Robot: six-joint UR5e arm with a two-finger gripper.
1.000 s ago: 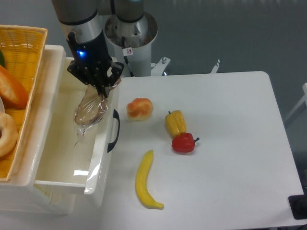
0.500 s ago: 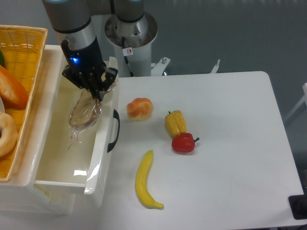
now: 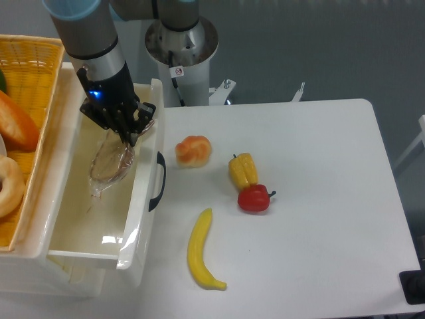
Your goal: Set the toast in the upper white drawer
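In the left part of the frame the gripper (image 3: 125, 129) is clamped on the upper end of the toast (image 3: 109, 164), which hangs in its crinkly clear wrap over the open cavity of the upper white drawer (image 3: 143, 199), inside its walls, the loose plastic tail pointing down toward the drawer floor. At the far left a woven yellow basket (image 3: 40, 73) holding bread sits against the drawer, while on the white table (image 3: 319, 199) to the right, apart from the drawer, lie an orange-pink bun (image 3: 193, 150), a yellow pepper (image 3: 243, 170) touching a red pepper (image 3: 255, 198), and a banana (image 3: 200, 250) in the lower centre
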